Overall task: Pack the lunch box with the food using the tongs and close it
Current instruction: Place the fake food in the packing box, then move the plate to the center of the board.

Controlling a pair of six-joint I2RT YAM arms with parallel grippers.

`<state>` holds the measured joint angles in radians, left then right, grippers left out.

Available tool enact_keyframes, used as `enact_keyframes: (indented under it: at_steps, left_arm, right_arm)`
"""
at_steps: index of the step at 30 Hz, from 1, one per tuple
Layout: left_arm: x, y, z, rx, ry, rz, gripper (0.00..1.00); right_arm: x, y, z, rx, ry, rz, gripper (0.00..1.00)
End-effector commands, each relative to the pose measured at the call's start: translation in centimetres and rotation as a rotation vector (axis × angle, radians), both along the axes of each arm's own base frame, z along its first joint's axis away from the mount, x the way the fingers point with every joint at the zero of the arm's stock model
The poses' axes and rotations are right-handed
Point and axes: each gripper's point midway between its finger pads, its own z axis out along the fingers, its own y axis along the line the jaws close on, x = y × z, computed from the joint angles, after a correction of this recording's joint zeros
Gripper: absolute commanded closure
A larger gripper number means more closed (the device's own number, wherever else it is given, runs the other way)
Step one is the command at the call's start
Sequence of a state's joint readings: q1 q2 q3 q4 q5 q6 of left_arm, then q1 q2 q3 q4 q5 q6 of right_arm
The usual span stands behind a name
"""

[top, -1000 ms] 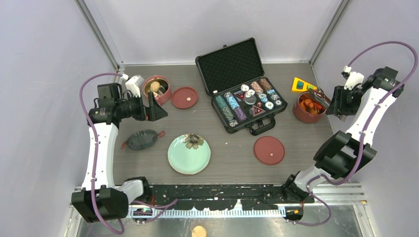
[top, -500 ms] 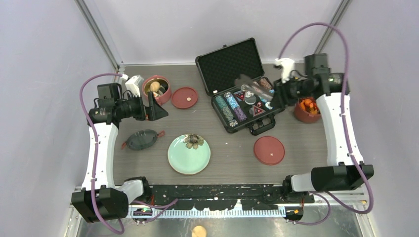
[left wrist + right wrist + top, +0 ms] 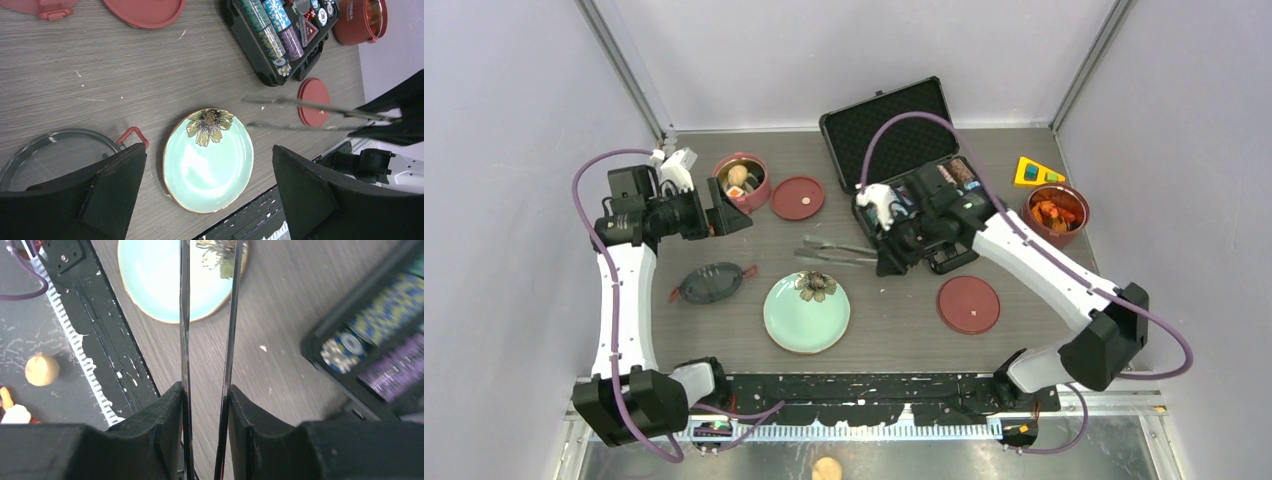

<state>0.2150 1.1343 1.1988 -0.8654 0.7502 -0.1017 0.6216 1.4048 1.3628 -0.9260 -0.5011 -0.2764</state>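
Grey wood-look tabletop point(image 3: 894, 300) with pale lilac walls round it, so a pretty plain setup. The right gripper point(image 3: 205, 395) is clamped around the tongs point(image 3: 183, 315) near their joined end, one finger pressing on each arm from outside. The two arms stick out toward the left, apart, with nothing between the tips as far as I can see. From the top camera the tongs sit over the table between the black poker chip case point(image 3: 894, 130) and the pale green plate point(image 3: 807, 312), just past the plate's far edge.

The left gripper point(image 3: 736, 205) is spread wide with nothing in it, parked right beside one lunch box tier point(image 3: 759, 190) at the back left. That bowl has food point(image 3: 737, 178) in it: a beige bun and what looks like a sushi roll. A second tier point(image 3: 1069, 228) sits far right holding orange-red bits.

Two red inner lids lie flat on the table, one point(image 3: 797, 197) just beside the left tier, the other point(image 3: 968, 304) in front of the case. The dark top lid point(image 3: 712, 283) lies left of the plate.
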Motion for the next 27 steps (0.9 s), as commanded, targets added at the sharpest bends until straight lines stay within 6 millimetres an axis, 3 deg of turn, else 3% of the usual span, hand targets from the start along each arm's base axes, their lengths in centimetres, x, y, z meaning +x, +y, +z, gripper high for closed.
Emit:
enact_keyframes:
  at_steps: [1,6,9,19,27]
  left_arm:
    - [0.8,0.7,1.9,0.003,-0.044,0.032,0.00]
    - [1.1,0.7,1.8,-0.008,-0.038,0.037,0.00]
    - [1.0,0.7,1.8,-0.004,-0.037,0.035,0.00]
    - [1.3,0.7,1.6,-0.014,-0.032,0.033,0.00]
    - [1.3,0.7,1.6,-0.013,-0.032,0.031,0.00]
  right_arm:
    - [0.6,4.6,-0.8,0.057,-0.095,0.047,0.59]
    - [-0.8,7.6,-5.7,0.007,-0.102,0.114,0.60]
    - [-1.5,8.5,-7.7,-0.003,-0.093,0.143,0.60]
    - [-3.0,8.2,-13.1,-0.046,-0.107,0.209,0.57]
    - [-4.8,8.3,-15.2,-0.108,-0.104,0.306,0.70]
